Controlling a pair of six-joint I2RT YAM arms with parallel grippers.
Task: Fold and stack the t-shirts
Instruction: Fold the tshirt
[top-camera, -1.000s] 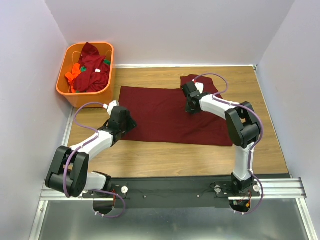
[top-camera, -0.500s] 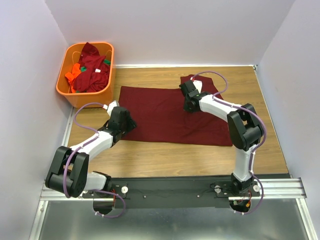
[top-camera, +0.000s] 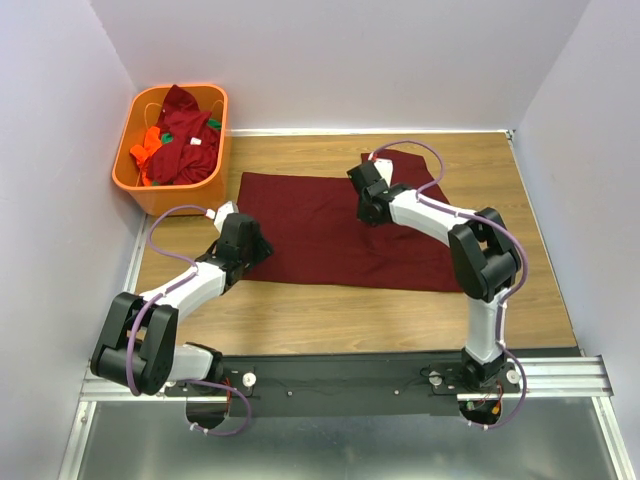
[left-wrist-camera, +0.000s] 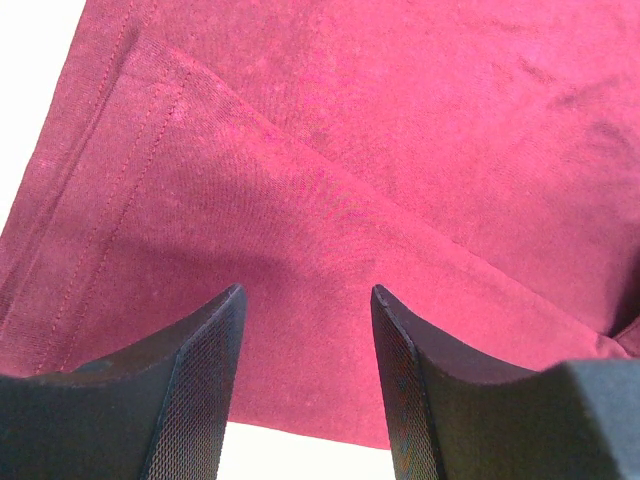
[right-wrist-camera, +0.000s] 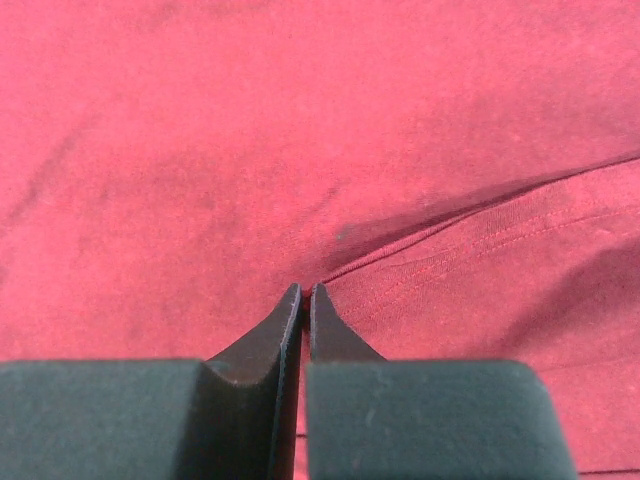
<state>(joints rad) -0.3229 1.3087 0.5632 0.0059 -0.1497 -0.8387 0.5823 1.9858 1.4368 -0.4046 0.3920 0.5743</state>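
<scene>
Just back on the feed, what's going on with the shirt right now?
One maroon shirt lies spread on the table. The right fingers are pinched shut on a fold of it near its far right sleeve. The left fingers stand open over its near left corner, gripping nothing. The other shirts lie crumpled in the orange basket at the far left. Nothing is stacked yet.
</scene>
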